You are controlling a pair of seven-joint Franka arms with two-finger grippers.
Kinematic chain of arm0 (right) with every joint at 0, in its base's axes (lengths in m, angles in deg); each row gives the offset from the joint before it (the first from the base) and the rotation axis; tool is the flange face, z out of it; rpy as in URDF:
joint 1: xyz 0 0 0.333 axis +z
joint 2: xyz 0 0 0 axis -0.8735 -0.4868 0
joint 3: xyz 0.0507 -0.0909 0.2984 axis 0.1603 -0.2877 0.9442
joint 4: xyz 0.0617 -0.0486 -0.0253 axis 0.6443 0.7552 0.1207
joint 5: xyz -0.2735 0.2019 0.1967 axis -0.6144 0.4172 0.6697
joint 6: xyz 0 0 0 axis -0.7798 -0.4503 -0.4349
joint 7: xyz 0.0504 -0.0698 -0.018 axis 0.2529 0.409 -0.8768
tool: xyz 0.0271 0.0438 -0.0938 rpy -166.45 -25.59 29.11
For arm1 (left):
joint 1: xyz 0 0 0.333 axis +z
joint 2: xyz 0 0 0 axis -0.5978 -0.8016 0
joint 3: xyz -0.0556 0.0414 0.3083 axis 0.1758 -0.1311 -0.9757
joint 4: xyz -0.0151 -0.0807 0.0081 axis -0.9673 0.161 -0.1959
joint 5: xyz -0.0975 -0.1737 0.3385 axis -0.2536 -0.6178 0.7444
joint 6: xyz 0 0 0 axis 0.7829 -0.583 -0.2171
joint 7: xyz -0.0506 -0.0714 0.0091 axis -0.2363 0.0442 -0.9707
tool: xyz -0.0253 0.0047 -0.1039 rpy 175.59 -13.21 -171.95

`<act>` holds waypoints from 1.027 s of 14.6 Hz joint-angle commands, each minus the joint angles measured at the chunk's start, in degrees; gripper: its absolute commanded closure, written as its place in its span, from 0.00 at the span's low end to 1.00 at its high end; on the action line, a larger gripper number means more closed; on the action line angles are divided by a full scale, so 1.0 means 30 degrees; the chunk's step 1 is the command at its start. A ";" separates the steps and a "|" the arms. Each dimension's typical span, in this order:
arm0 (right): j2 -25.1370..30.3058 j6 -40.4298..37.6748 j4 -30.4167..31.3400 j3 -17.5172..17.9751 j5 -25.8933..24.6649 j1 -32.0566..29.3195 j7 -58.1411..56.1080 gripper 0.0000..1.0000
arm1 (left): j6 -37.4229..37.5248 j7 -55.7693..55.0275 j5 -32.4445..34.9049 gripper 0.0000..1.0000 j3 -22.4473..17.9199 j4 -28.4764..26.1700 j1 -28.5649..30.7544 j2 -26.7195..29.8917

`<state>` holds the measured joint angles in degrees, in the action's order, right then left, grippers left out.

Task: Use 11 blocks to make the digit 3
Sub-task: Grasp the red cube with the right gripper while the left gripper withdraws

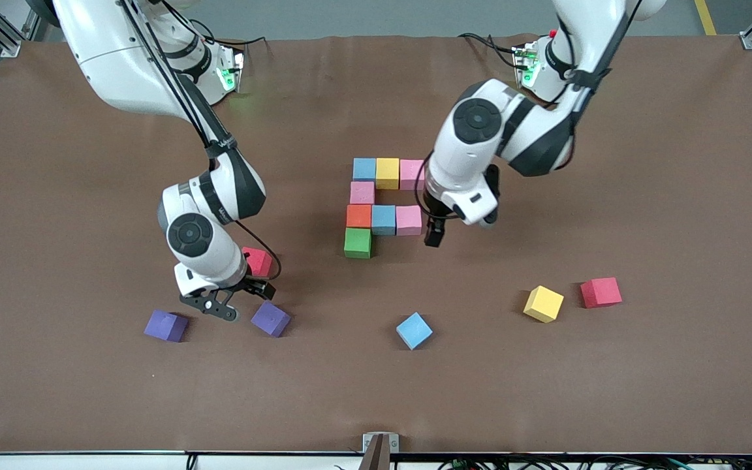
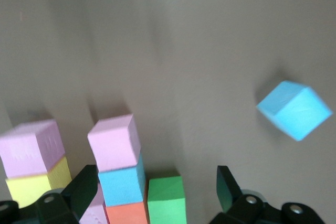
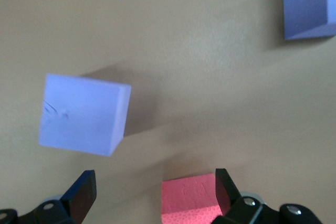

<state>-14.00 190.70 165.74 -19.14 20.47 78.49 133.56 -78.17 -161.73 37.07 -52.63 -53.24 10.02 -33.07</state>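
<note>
Eight cubes of the figure (image 1: 383, 204) sit touching at mid-bench, the green cube (image 1: 357, 243) its nearest piece. The left pincer (image 1: 433, 234) hangs released beside the pink cube (image 1: 408, 220). The right pincer (image 1: 235, 301) hovers spread over the red cube (image 1: 258, 261), between two purple cubes: it should shift before dropping to straddle red only.

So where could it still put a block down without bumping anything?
Bare patches: beside the green block, under the blue-pink row, and between the loose blue block and purple block. Crowded: around the right claw, open among purple and red blocks.
</note>
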 commanded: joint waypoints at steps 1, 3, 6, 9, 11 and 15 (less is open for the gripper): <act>0.1467 0.2582 0.3483 0.0329 -0.0480 -0.0278 -0.0059 0.00 | 0.2222 0.3456 0.0359 0.00 0.0074 0.1885 0.0956 -0.0346; 0.1672 0.2795 0.3781 0.0329 -0.0480 -0.0306 -0.0901 0.00 | 0.3831 0.6796 0.0359 0.00 0.0074 0.2792 0.1718 -0.0317; 0.1702 0.2823 0.4015 0.0329 -0.0480 -0.0629 -0.1846 0.00 | 0.6060 1.1074 0.0388 0.00 -0.0072 0.4491 0.2190 -0.0317; 0.1731 0.2650 0.4046 0.0329 -0.0480 -0.0629 -0.1846 0.00 | 0.8751 1.6258 0.0272 0.00 0.0014 0.6015 0.3591 -0.0083; 0.1731 0.2648 0.4016 0.0300 -0.0480 -0.0629 -0.1846 0.00 | 1.0627 1.9131 0.0329 0.00 0.0016 0.6719 0.4151 0.0208; 0.1731 0.2648 0.4425 0.0300 -0.0451 -0.0629 -0.1788 0.00 | 1.1837 2.3763 0.0359 0.00 -0.0044 0.6811 0.5349 0.1847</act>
<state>-11.03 198.45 176.04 -19.07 20.37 77.77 128.27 -44.43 -96.19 37.09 -53.05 -32.66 24.14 -30.59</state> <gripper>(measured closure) 0.000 0.000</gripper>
